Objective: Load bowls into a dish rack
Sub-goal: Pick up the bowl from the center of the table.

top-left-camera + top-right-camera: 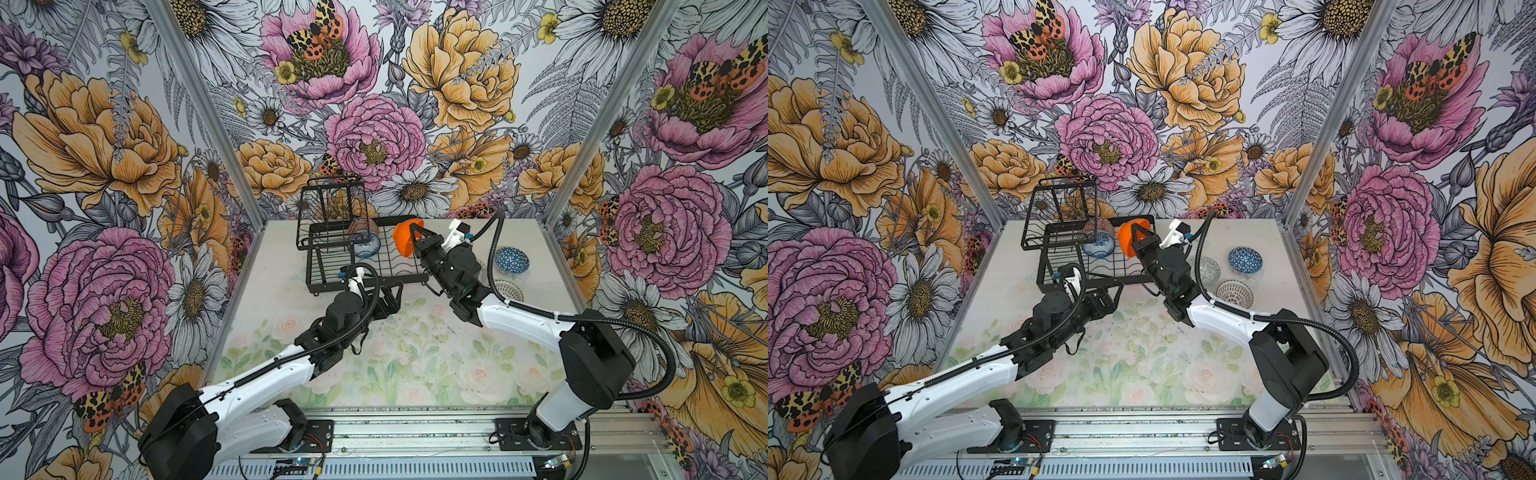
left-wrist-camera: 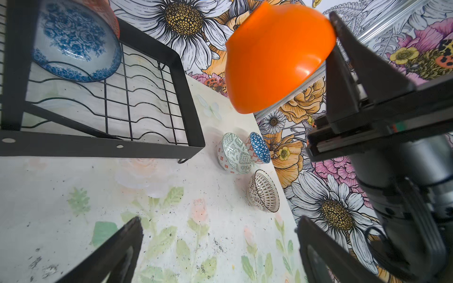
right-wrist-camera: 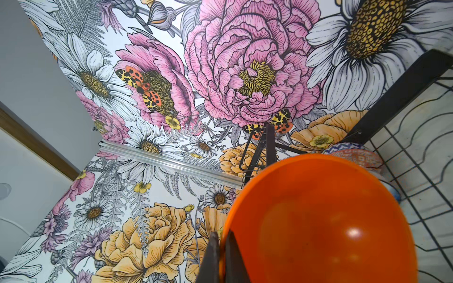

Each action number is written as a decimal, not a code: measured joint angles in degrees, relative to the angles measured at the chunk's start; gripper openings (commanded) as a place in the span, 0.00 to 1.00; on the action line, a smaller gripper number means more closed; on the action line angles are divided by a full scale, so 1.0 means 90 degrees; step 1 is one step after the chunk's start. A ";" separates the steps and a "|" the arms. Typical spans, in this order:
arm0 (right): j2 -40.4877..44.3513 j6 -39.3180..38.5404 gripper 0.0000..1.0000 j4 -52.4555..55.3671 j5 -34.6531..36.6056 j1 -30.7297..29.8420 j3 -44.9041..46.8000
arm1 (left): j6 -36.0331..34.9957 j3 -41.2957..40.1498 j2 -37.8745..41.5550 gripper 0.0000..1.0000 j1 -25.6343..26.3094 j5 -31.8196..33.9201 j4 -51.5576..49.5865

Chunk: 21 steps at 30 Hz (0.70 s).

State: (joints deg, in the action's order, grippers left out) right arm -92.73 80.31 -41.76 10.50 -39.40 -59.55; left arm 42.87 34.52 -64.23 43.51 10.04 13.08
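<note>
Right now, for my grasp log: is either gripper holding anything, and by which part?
The right gripper pinches the orange bowl by its rim, one finger inside, one outside. The left gripper is open and empty.

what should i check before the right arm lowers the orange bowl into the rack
1. Grip: right gripper shut on the rim of the orange bowl: ok.
2. Bowl lined up over the slots: it hangs tilted at the end of the dish rack away from the basket tier: cannot tell.
3. Free slot: wavy wires beside the blue-white floral bowl are bare: ok.
4. Left gripper open, empty, low in front of the rack, away from the held bowl: ok.
5. Height of the bowl above the wires: cannot tell.
</note>
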 measured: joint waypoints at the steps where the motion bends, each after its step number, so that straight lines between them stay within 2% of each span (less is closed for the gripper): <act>1: 0.0000 0.0034 0.00 -0.0012 -0.0007 0.0000 0.0000 | -0.0097 0.0039 -0.0107 0.99 0.0022 0.0058 0.0066; 14: 0.0253 0.0464 0.00 0.0272 -0.0036 0.0000 0.0017 | -0.1821 0.0631 -0.1156 0.98 0.0590 0.1430 0.1316; 21: 0.0267 0.0704 0.00 0.0367 -0.0170 0.0000 0.0017 | -0.2319 0.0641 -0.1746 0.91 0.0600 0.1948 0.2067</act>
State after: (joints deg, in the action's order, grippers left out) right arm -90.32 86.65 -38.46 8.97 -39.40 -59.40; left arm 22.00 40.29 -79.94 48.90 27.57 31.68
